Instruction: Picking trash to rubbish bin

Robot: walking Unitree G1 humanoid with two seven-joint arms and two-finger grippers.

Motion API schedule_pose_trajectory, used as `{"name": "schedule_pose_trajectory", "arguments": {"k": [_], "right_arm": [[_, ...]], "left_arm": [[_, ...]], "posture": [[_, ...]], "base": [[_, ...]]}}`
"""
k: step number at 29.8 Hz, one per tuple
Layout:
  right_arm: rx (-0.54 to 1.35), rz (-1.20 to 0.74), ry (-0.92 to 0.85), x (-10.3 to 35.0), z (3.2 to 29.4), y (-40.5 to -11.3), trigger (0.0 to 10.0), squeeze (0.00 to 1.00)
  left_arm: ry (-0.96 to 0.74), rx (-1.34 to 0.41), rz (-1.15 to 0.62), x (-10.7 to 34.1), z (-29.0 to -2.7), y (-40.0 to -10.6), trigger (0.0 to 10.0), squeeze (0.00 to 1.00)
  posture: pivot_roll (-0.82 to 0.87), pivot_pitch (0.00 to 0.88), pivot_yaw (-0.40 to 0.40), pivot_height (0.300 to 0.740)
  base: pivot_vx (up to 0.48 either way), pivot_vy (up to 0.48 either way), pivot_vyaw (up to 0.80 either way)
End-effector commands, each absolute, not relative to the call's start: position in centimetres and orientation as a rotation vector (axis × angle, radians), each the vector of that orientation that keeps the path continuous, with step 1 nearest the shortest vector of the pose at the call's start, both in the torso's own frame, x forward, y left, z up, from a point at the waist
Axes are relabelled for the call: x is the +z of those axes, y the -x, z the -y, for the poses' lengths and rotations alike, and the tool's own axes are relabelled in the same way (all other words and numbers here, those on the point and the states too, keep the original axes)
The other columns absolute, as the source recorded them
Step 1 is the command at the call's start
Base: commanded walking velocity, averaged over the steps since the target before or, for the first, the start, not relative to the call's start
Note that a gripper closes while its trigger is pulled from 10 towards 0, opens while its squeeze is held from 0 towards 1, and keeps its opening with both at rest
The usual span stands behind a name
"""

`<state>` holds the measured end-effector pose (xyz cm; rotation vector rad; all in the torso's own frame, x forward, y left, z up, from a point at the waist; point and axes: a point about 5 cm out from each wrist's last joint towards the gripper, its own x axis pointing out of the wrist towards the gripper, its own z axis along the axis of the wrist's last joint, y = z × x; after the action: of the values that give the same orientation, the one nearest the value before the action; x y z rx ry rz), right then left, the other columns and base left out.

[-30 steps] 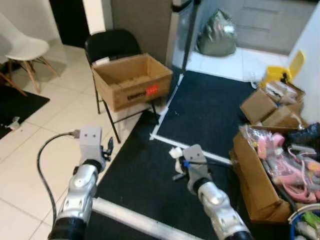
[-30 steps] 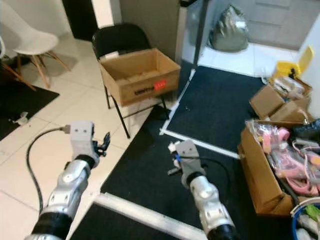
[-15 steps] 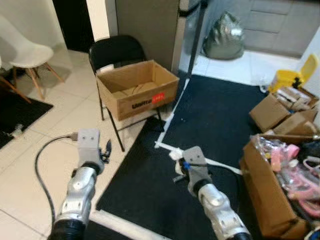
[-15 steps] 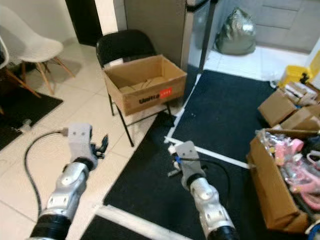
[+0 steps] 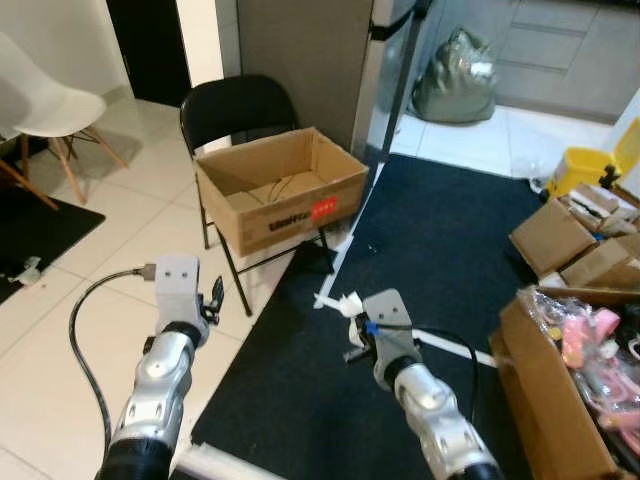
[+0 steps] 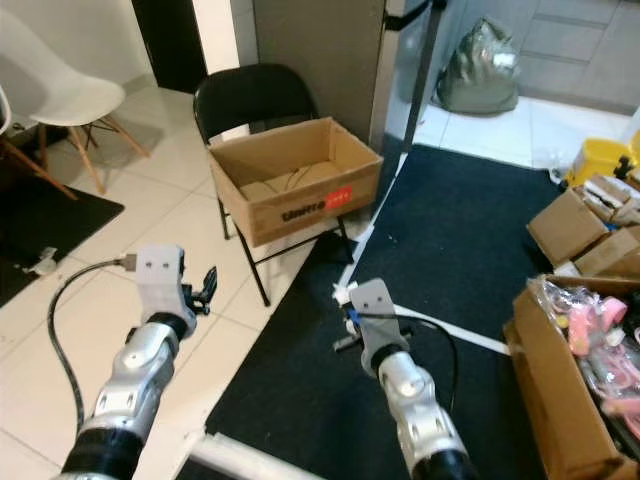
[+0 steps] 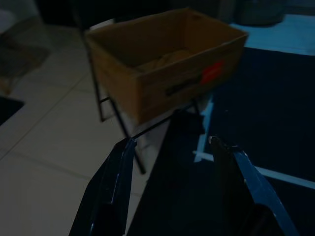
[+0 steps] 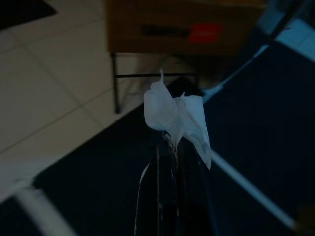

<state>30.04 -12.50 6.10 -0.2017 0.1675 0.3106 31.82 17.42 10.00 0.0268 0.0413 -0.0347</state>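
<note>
Crumpled white tissue (image 8: 176, 114) pinched at tips of right gripper (image 8: 173, 142), fingers clenched tight on it; held in the air above black mat (image 5: 440, 220), near white tape line (image 6: 455, 332); seen from head as small white scrap (image 5: 347, 302) ahead of right wrist. Open cardboard box (image 5: 282, 187) resting on seat of black folding chair (image 5: 235, 105), ahead and to robot's left of the held scrap, well apart from it; red label (image 5: 324, 208) on front face; judged to serve as the rubbish bin.

Step in hand, as judged: carry phase, trash grasped, not yet over box. Next move likely calls for closing on the chair, raising right gripper above box rim, releasing only once tissue clear over the opening; tissue light, may cling to a finger or drift outside.

Left gripper (image 7: 172, 142) held forward, released, fingers spread with nothing between; aimed at box.

Differences between views: right wrist view alone resolves the grip and shape of tissue, box only partly visible at its edge; left wrist view looks into box interior, dim brownish contents, not identifiable; head views give the wider layout, white chair (image 5: 45, 105) far left, carton of pink items (image 6: 575, 400) at right, dark bag (image 5: 455, 80) beyond mat.
</note>
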Motion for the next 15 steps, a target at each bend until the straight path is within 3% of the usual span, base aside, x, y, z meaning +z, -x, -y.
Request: {"name": "schedule_pose_trajectory", "arguments": {"k": [1,15], "right_arm": [[0.318,-0.181,0.199,5.79,12.21,-29.82,10.0,0.0],[0.333,-0.168,0.2,6.03,11.67,-30.08,10.0,0.0]], "left_arm": [[-0.028,-0.028,-0.055,9.59,-17.65,-31.54,10.0,0.0],[-0.027,-0.014,-0.053,9.69,-17.97,-31.47,10.0,0.0]], "posture": [[0.0,0.052,-0.013,0.74],[0.0,0.073,-0.016,0.74]], "base": [[0.33,0.0,0.0],[0.331,0.0,0.0]]}}
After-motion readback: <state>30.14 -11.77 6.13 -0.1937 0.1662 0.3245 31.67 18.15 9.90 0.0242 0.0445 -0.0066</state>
